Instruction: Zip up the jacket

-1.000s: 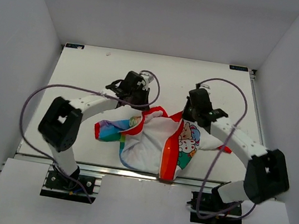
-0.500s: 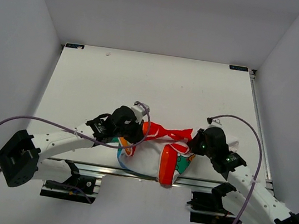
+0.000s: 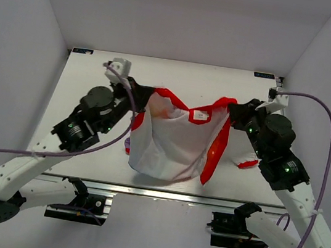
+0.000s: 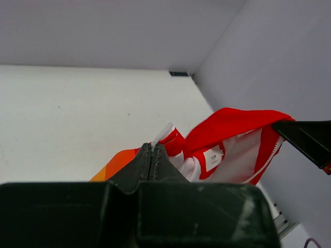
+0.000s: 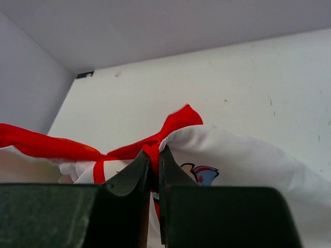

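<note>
Jacket (image 3: 169, 143): held up over counter (image 3: 98, 70), strung by red top edge, white inside and label facing up. Hem hanging low; contact with counter unclear. Left claw (image 3: 147, 94) clenched on one red corner, right claw (image 3: 235, 109) clenched on other. Probably stretched to spread fabric and expose zipper edges. Not yet zipped.

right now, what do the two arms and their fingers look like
Both the left arm and right arm have white links joined by bulky black joints, on black bases. A purple cable loops along each. The left wrist carries a small white block. The fingers are dark, tapering wedges.
</note>
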You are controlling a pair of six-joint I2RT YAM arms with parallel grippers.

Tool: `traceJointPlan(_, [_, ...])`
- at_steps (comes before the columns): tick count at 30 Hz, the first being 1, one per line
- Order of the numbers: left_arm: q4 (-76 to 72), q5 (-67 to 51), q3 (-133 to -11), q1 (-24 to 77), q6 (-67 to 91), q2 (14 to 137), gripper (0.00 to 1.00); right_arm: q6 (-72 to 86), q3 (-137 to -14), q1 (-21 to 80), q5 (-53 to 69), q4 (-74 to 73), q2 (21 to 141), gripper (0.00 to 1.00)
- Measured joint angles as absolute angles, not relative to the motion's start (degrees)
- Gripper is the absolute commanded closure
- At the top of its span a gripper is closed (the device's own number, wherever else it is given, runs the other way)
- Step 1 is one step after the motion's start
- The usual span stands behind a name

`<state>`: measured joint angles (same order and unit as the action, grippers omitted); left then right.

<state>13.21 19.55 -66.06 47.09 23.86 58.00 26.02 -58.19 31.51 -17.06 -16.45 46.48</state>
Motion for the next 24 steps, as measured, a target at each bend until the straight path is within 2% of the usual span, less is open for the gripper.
traceJointPlan(4, [13.3, 22.3, -66.1, 47.1, 24.4, 52.6, 1.00, 24.8, -62.7, 31.5, -15.9, -16.4, 48.1, 1.00])
traceJointPlan(7, [14.1, 23.4, -63.4, 47.0, 26.6, 52.2, 1.00, 25.7, -60.3, 31.5, -17.0, -16.6, 50.6, 1.00])
traceJointPlan(10, [17.0, 21.8, -56.6, 47.0, 30.3, 53.6, 1.00, 29.6, -54.7, 31.5, -21.1, -19.1, 54.8, 1.00])
traceJointPlan(16, [27.3, 9.9, -32.8, 47.2, 38.4, 60.4, 1.00, 36.5, -44.0, 31.5, -26.6, -29.2, 63.0, 1.00])
traceJointPlan(17, [29.1, 7.9, -30.6, 47.5, 38.9, 60.1, 0.69, 37.1, -43.0, 31.5, -26.9, -30.5, 63.5, 1.00])
traceJointPlan(19, [32.0, 3.1, -29.1, 48.4, 38.5, 58.8, 0.18, 37.7, -42.0, 31.5, -27.0, -31.8, 63.8, 1.00])
traceJointPlan(20, [32.1, 1.2, -29.1, 49.2, 38.0, 57.9, 0.02, 37.8, -42.0, 31.4, -27.1, -31.9, 63.8, 1.00])
traceJointPlan(24, [31.6, -1.7, -34.9, 51.5, 37.4, 55.6, 0.02, 37.5, -42.2, 31.2, -27.2, -31.0, 63.5, 1.00])
